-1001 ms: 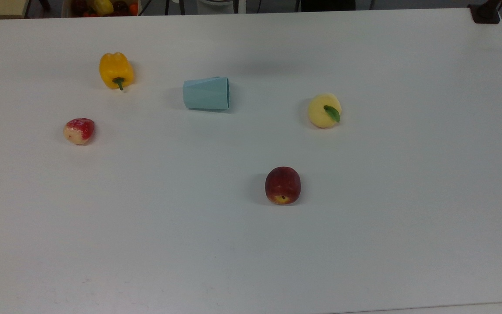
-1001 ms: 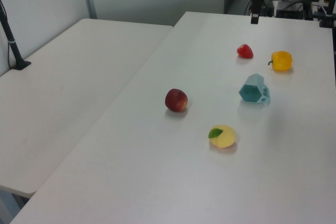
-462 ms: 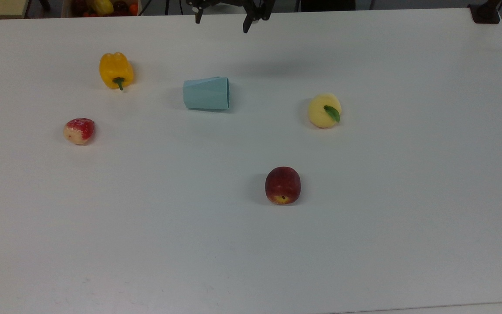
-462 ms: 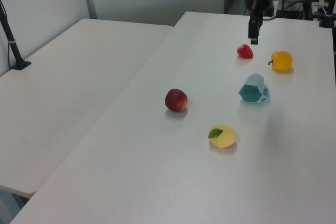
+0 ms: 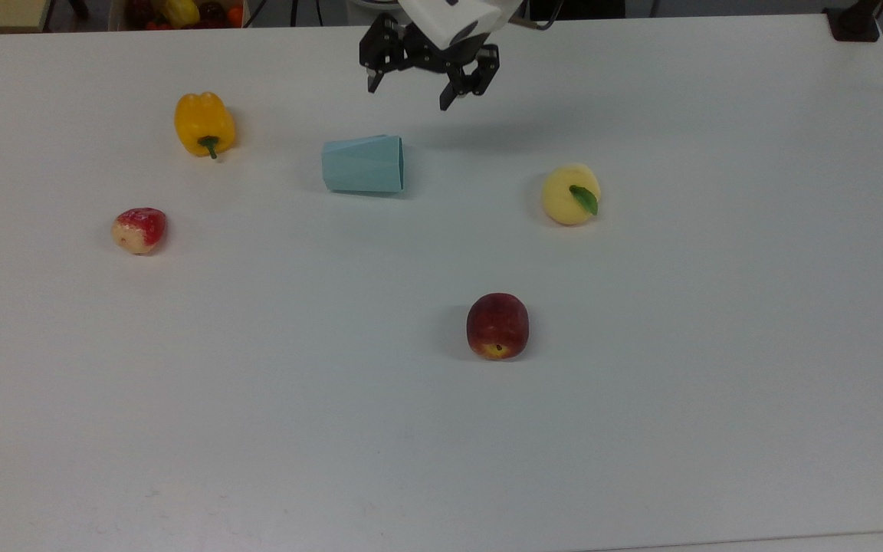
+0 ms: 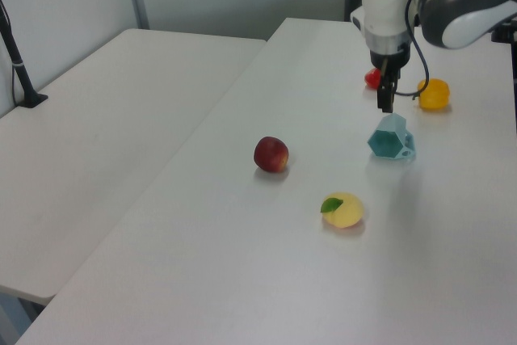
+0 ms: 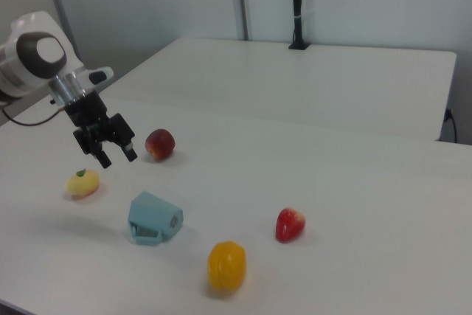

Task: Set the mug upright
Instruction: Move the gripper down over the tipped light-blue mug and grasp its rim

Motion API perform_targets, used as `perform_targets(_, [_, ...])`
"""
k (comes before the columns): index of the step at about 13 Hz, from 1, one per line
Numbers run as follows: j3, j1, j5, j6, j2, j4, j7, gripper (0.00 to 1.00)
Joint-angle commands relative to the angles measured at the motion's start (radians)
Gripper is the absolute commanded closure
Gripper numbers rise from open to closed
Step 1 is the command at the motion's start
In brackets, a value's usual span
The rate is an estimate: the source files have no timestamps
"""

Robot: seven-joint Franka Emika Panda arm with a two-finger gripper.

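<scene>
The mug (image 5: 362, 163) is a pale teal faceted cup lying on its side on the white table (image 5: 641, 429), with its wider rim toward the top view's right. The left view shows the mug (image 6: 391, 138) with its hexagonal mouth facing the camera, and in the right view the mug (image 7: 153, 217) rests on a flat facet. My gripper (image 5: 408, 93) hangs open in the air, above and just behind the mug's rim end, with nothing between its fingers. It hovers above the mug in the left view (image 6: 386, 96) and up to its left in the right view (image 7: 118, 158).
A yellow pepper (image 5: 204, 123) and a strawberry (image 5: 139, 229) lie toward the top view's left of the mug. A pale yellow fruit with a green leaf (image 5: 571, 194) sits to its right, and a red apple (image 5: 497, 325) lies nearer the front.
My gripper has come into view from the table's far edge and moved down and forward toward the mug, staying open. The mug and fruits have not moved.
</scene>
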Motion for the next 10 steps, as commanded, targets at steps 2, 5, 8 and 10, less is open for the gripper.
perform_targets(2, [-0.005, 0.01, -0.115, 0.131, 0.063, -0.108, 0.144, 0.0])
perform_targets(5, [-0.005, 0.002, -0.134, 0.185, 0.111, -0.112, 0.166, 0.0])
perform_targets(8, [-0.008, -0.004, -0.221, 0.18, 0.125, -0.14, 0.167, 0.0])
perform_targets(10, [-0.014, -0.01, -0.278, 0.179, 0.165, -0.149, 0.198, 0.0])
